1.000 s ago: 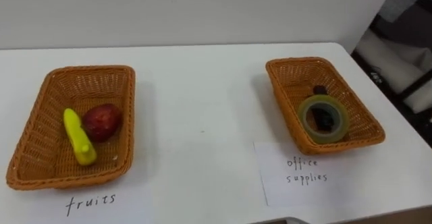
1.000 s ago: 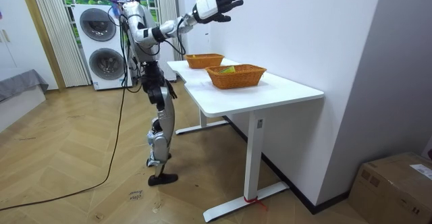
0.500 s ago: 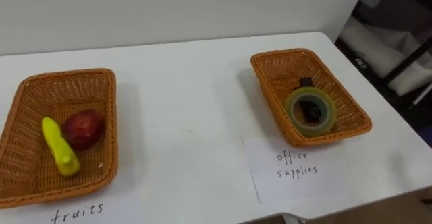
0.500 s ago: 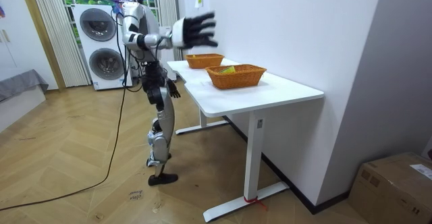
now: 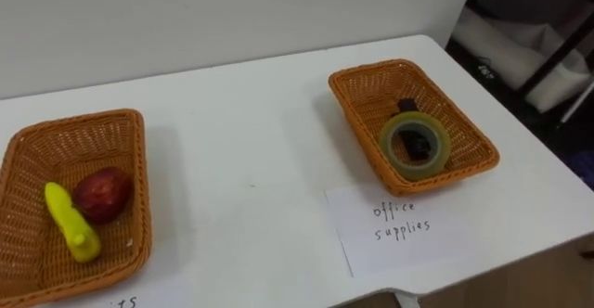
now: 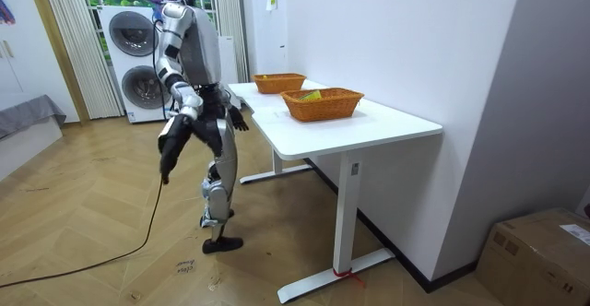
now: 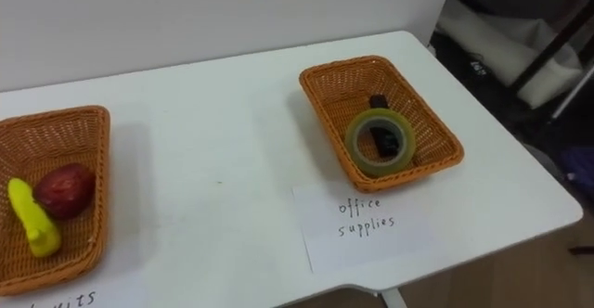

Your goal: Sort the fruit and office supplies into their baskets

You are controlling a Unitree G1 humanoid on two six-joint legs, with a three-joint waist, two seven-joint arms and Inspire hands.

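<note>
On the white table the fruit basket at the left holds a yellow banana-like fruit and a red apple. The office supplies basket at the right holds a roll of tape lying over a black item. In the room view I stand at the table's long side. My right hand hangs low by my side with fingers straight, holding nothing. My left hand is a dark shape near my hip by the table edge.
A paper label lies in front of the office basket. Beyond the table's right end stand dark furniture and a shelf. In the room view, washing machines stand behind me and a cardboard box sits on the floor at the room view's right.
My right arm has swung down from high over the table to hang at my side. The eye view has shifted, so both baskets sit further left in the picture.
</note>
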